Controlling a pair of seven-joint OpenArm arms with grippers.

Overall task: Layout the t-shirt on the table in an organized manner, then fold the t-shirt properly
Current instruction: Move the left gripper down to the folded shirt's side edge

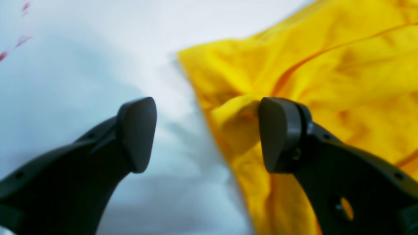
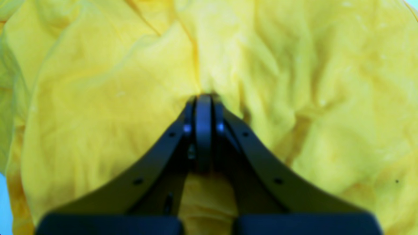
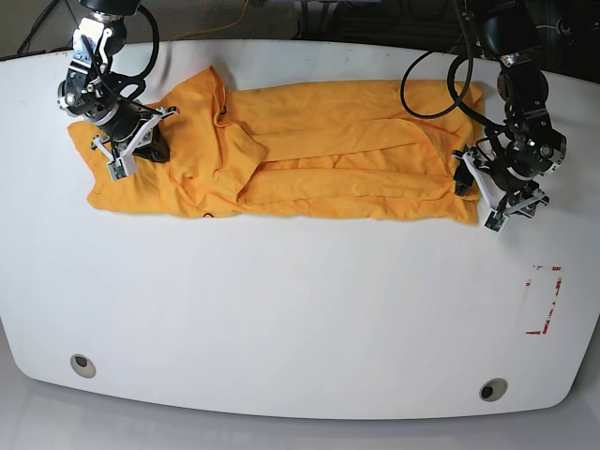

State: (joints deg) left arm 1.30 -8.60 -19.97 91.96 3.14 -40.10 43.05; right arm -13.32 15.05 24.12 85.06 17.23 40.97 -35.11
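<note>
Where jaws gape — t-shirt edge between

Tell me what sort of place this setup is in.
Probably a robotics lab or test bench: a glossy white table with cable grommets and a red tape outline, two cabled robot arms working an orange-yellow t-shirt, and loose cables along the far edge.
</note>
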